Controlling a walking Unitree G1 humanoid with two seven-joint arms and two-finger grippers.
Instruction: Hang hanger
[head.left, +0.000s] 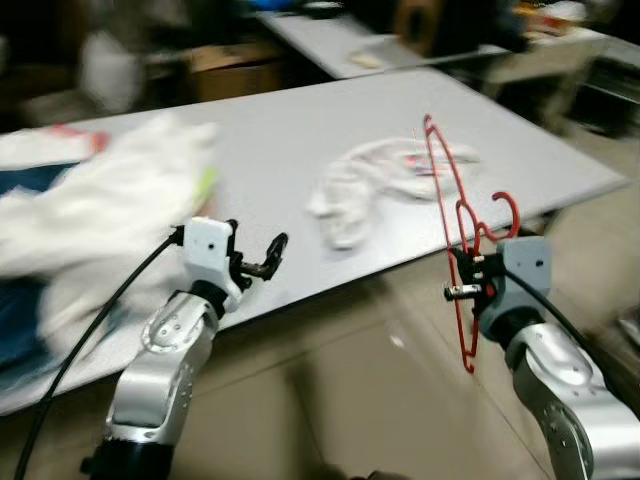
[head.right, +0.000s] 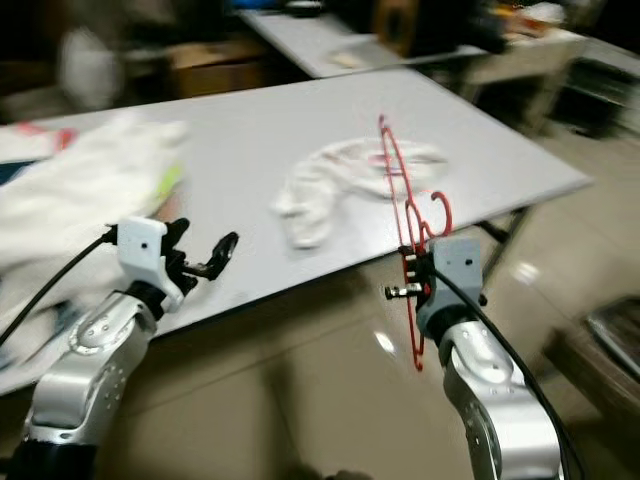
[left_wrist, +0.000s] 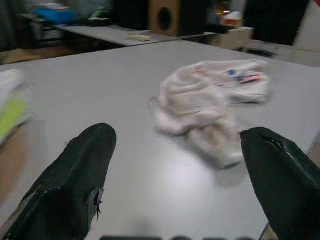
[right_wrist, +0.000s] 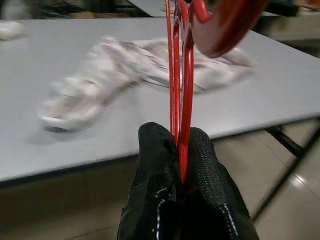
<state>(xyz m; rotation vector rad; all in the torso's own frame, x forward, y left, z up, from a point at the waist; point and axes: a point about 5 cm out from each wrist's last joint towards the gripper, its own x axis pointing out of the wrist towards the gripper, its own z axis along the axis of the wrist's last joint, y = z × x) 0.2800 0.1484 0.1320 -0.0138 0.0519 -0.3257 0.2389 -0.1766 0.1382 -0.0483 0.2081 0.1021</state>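
Pinching a red hanger between its two black fingers, the right gripper sits at the lower right of the head view, just off the near edge of the grey table, with the hanger standing nearly upright and its hook curling beside the wrist. At lower left, the left gripper hovers over the table's near edge with its fingers spread apart and nothing between them. A crumpled white garment lies at centre frame, and a blurred white cloth heap fills the left side.
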